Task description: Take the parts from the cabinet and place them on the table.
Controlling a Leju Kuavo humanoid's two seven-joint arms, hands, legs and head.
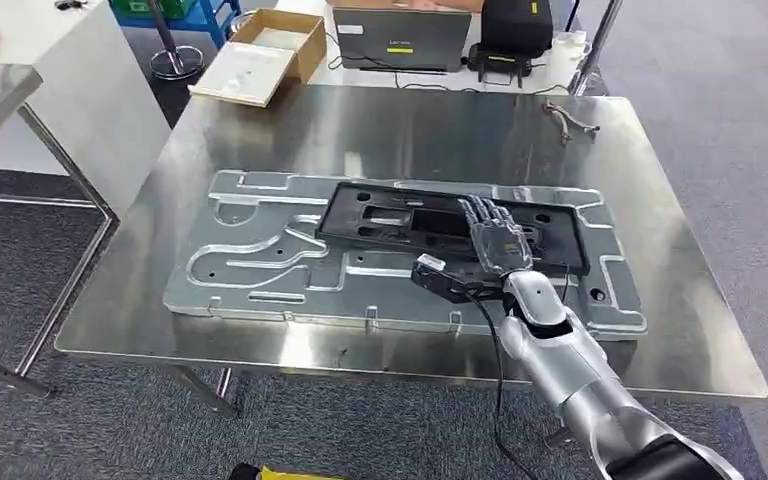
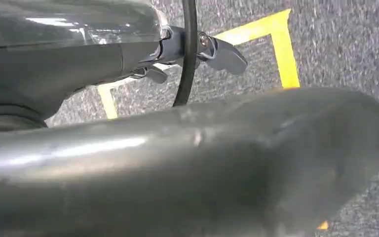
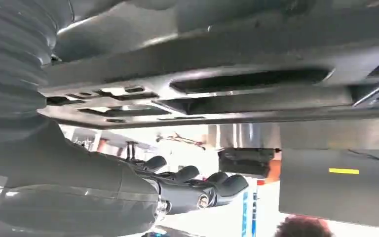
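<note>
black plastic frame (image 1: 400,222) | flat atop silver stamped panel (image 1: 260,262) | both on steel table (image 1: 380,120)

Beyond — open cardboard box (image 1: 265,55), laptop (image 1: 400,37) (grey), black bag (image 1: 516,28).

Right hand (image 1: 495,238) covers part of black flat plastic frame (image 1: 390,215); contact unclear. Left hand (image 2: 212,52) fingers blurred, partly hidden behind cable.

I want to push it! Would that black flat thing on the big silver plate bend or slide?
Probably stiff: the black panel looks like moulded plastic with ribs and cut-outs. It may not slide easily, since it lies flat on the ridged metal plate. Probably light, being thin.
</note>
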